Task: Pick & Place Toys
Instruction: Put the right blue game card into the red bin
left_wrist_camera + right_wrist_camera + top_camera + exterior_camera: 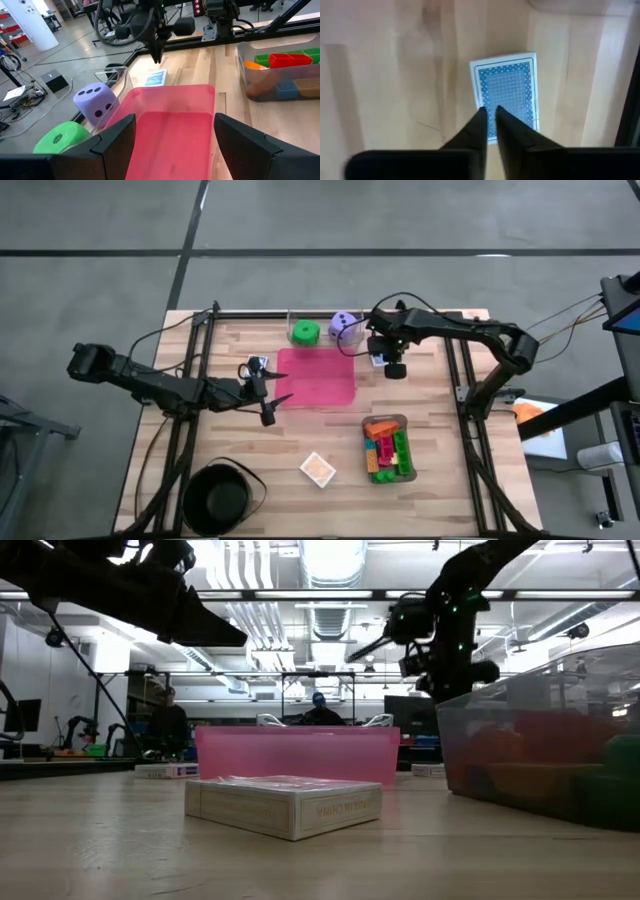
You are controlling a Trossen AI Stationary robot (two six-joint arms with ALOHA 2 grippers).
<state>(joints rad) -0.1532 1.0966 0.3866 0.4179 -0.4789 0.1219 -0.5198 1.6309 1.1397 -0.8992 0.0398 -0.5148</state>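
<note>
On the wooden table (240,340), the left gripper (268,395) hangs with fingers spread and empty at the left edge of the pink tray (316,376), a black bowl (219,495) nearer the front. Behind the tray sit a green die (305,333) and a purple die (345,325). Right of the tray, the right gripper (489,116) hovers clenched, holding nothing, above a blue card (508,92) lying flat on the wood. Coloured bricks (386,450) fill a clear tray (404,423) at front right.
</note>
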